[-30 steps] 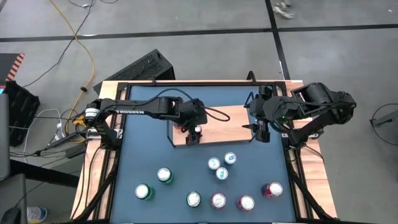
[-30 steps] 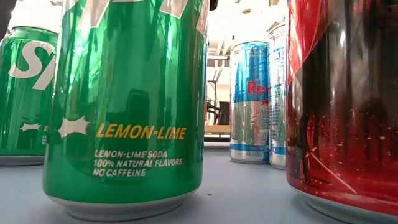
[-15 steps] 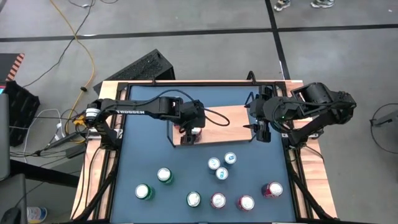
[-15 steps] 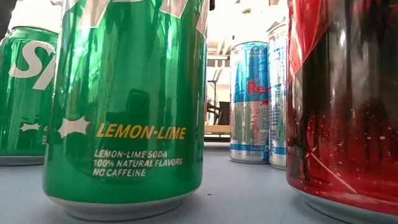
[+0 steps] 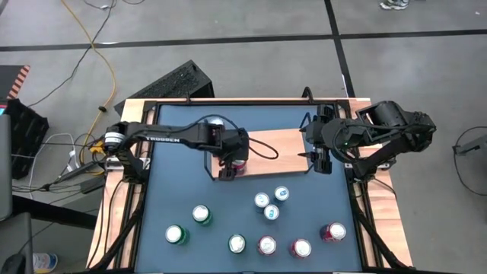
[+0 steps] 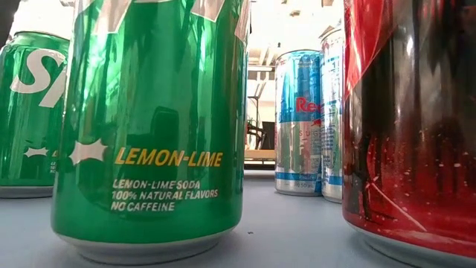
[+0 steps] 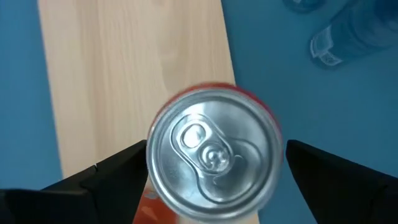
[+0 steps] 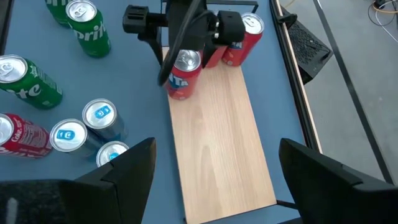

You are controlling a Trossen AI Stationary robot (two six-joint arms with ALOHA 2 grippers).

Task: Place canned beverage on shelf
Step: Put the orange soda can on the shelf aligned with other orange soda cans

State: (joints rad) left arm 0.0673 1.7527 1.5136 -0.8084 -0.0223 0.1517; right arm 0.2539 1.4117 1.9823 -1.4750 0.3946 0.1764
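The shelf [image 5: 281, 148] is a light-wood board lying across the far middle of the blue table. At its left end, by the near edge, stands a red can [image 7: 214, 155], upright with its silver top up. In the right wrist view this can [image 8: 183, 71] stands in front of my left arm. My left gripper [image 7: 216, 162] hangs open over it, one finger on each side of the can's top. Another red can [image 8: 249, 34] stands on the shelf's far left corner. My right gripper [image 8: 217, 180] waits open above the shelf's right end, with nothing between its fingers. My left gripper comes at the red can from above, slanting down toward the table's right. Its fingers [image 7: 118, 177] flank the can's upper rim [image 7: 161, 124] closely. I cannot tell whether either finger touches it. The can stands upright on the shelf.
Loose cans stand on the near half of the table: green ones [image 5: 201, 215], three blue ones [image 5: 272, 204] and red ones [image 5: 302, 247]. The low view is filled by a green can [image 6: 152, 126] and a red can [image 6: 409, 119]. The shelf's middle and right part [image 8: 217, 143] is bare wood.
My left gripper has sunk toward the shelf's left end and rolled a little about its own line, so it now covers more of the red can's top in the high view. The loose cans have stayed where they were.
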